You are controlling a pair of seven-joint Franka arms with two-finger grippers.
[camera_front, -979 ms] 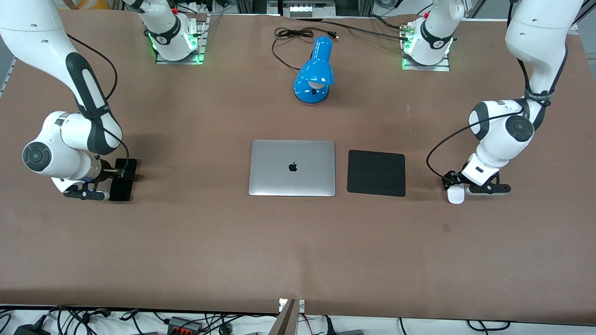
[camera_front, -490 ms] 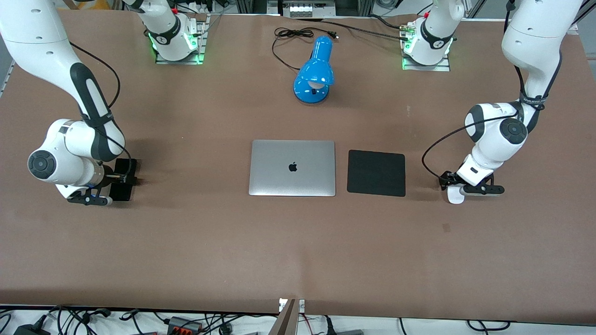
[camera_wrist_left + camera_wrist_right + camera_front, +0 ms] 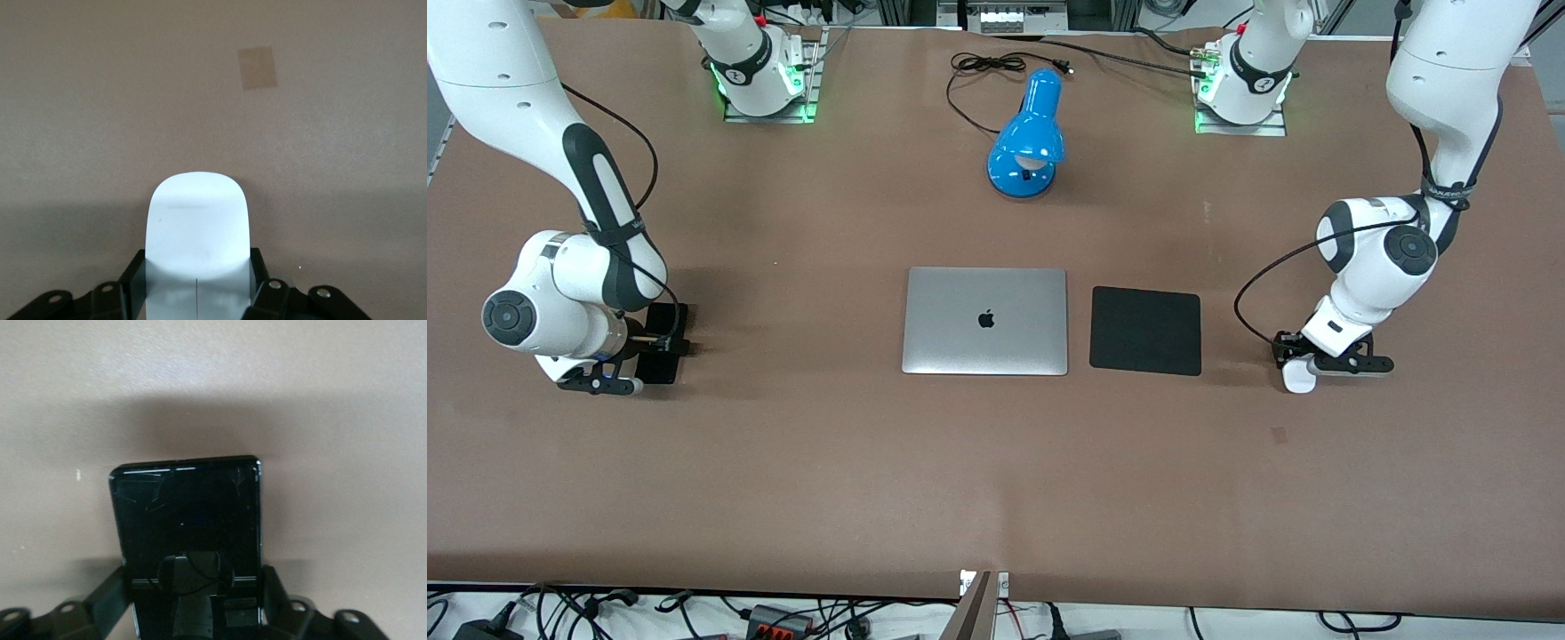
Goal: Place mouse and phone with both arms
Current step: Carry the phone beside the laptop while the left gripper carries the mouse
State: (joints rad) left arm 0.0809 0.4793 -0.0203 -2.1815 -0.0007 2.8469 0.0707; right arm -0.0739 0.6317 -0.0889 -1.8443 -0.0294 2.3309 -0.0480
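Phone (image 3: 665, 342) half hidden under right pincer (image 3: 660, 345).

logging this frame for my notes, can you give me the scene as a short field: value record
left claw: down at the table, fingers on both sides of the mouse, toward the left arm's end
right claw: down at the table, fingers on both sides of the phone, toward the right arm's end
laptop: closed, mid-table
black pad: beside the laptop, on the left arm's side
blue lamp: farther from the front camera than the laptop
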